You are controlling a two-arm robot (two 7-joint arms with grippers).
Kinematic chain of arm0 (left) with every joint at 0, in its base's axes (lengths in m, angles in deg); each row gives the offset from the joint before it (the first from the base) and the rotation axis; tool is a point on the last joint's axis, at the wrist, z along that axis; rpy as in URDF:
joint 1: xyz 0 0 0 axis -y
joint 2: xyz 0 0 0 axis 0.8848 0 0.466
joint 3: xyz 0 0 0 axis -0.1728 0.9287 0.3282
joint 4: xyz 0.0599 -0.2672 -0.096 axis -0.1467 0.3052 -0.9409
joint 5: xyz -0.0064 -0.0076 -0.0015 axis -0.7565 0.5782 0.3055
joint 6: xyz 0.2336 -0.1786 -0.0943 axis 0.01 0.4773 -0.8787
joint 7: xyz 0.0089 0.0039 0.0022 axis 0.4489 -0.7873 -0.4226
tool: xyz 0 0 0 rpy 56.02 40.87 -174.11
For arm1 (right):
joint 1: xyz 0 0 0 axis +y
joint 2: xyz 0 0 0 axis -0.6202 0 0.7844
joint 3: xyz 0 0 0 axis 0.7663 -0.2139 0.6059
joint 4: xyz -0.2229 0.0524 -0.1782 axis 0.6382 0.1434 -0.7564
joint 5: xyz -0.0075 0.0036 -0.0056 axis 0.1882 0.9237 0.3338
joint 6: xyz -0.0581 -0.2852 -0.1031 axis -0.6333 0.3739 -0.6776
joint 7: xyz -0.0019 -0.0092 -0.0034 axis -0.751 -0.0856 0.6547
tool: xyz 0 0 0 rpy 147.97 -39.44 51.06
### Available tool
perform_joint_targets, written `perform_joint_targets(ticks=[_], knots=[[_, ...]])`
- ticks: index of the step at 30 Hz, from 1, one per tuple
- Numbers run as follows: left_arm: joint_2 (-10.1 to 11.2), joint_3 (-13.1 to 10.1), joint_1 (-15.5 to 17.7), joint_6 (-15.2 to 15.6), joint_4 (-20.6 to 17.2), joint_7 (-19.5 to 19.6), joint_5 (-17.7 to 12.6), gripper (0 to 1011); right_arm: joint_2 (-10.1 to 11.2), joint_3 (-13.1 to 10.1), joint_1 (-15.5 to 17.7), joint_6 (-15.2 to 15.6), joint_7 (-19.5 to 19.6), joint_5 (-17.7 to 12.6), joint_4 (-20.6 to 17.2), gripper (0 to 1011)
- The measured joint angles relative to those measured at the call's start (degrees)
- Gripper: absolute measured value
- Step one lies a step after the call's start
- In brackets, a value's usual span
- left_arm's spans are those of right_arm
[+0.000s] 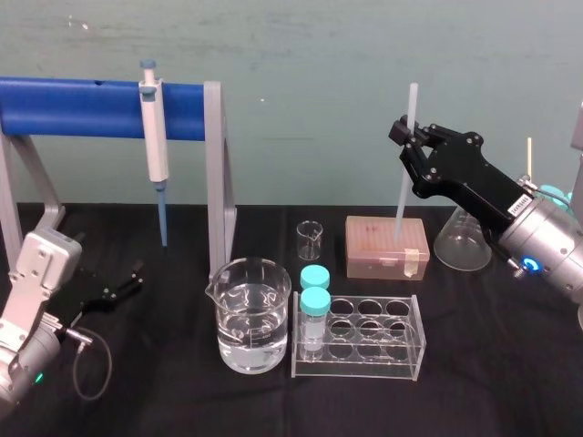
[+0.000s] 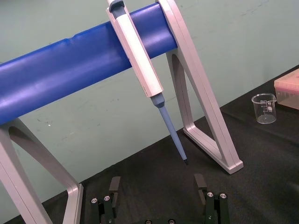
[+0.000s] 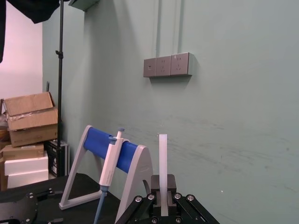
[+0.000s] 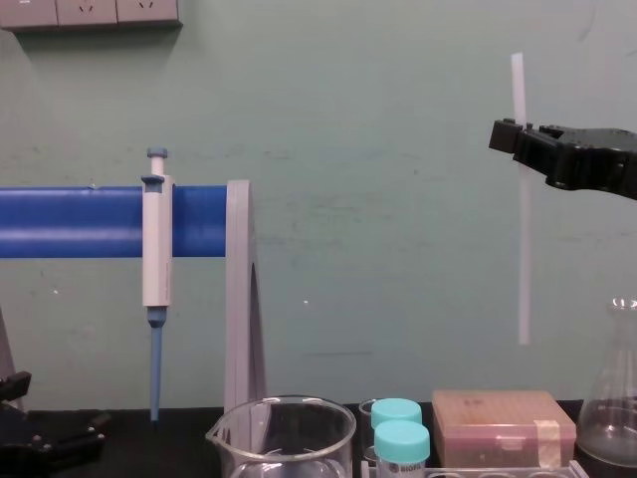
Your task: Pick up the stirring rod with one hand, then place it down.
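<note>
**labrat_09:** ok so where's this at? The black blocky right gripper (image 1: 410,144) is up in the air, jaws pinched on the long, thin, translucent white stirring rod (image 1: 401,196), gripping it near the top. The rod hangs almost upright with a slight tilt. Its lower end is above the tan plastic tip box (image 1: 386,250), and the chest view shows it clear of the lid.

**benchbot_fan:** yep, I'd call the pickup done, only the put-down is left. The black left gripper (image 1: 126,284) is parked on the black cloth-covered table (image 1: 510,382) at the far left, fingers spread wide, nothing in them.

**labrat_09:** any tips for the set-down?

**benchbot_fan:** don't go straight down. The box is underneath, the clear glass conical flask (image 1: 463,241) is just to the right, and the clear acrylic tube rack (image 1: 360,341) is in front. I'd swing over to bare cloth, tip the rod toward flat, lower it until it lies along the cloth, then let go. It's round and will probably roll, so release low and gently.
</note>
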Motion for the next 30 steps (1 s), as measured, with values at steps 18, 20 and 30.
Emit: perform_joint_targets(ticks=[18,20,30], knots=[[0.0,0.0,0.0,0.0,0.0,0.0,0.0,1000,0.3,0.4,-0.2,0.2,-0.9,-0.5,0.9,72],[0.0,0.0,0.0,0.0,0.0,0.0,0.0,1000,0.4,0.4,-0.2,0.2,-1.1,-0.6,0.9,72],[0.0,0.0,0.0,0.0,0.0,0.0,0.0,1000,1.1,0.6,0.2,0.1,-3.3,-2.4,1.2,72]])
